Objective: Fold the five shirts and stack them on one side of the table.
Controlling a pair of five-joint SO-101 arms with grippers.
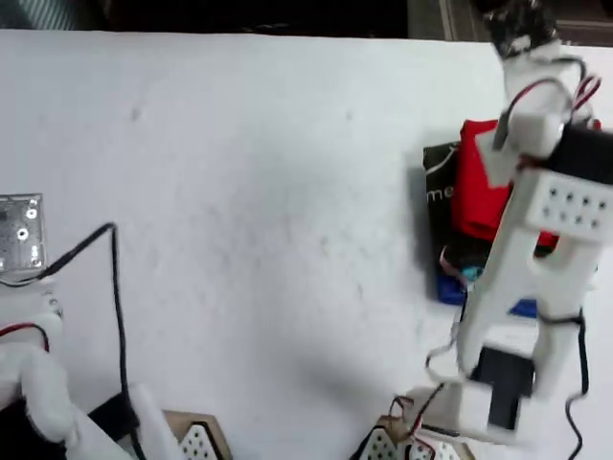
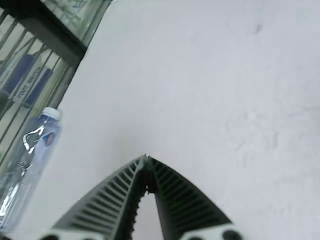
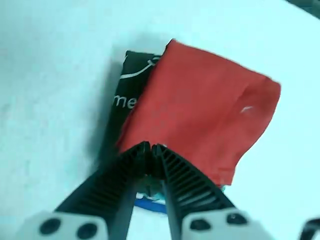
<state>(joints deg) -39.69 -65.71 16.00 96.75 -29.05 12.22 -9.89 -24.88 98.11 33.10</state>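
Observation:
A stack of folded shirts lies at the table's right side: a red shirt [image 1: 479, 192] on top, a black shirt [image 1: 439, 192] with white print under it, and a blue shirt [image 1: 450, 289] peeking out at the near edge. The right arm [image 1: 536, 220] hangs over this stack. In the right wrist view my right gripper [image 3: 150, 148] is shut and holds nothing, raised above the near edge of the red shirt [image 3: 200, 115], with the black shirt [image 3: 127, 95] beside it. My left gripper [image 2: 147, 161] is shut and empty above bare white table [image 2: 225, 100].
A clear water bottle [image 2: 27, 167] lies off the table's edge by the left gripper. A metal plate [image 1: 19, 235] and a black cable [image 1: 115, 287] on the left arm show at the table's left edge. The left arm's white base [image 1: 38, 383] is at the near left corner.

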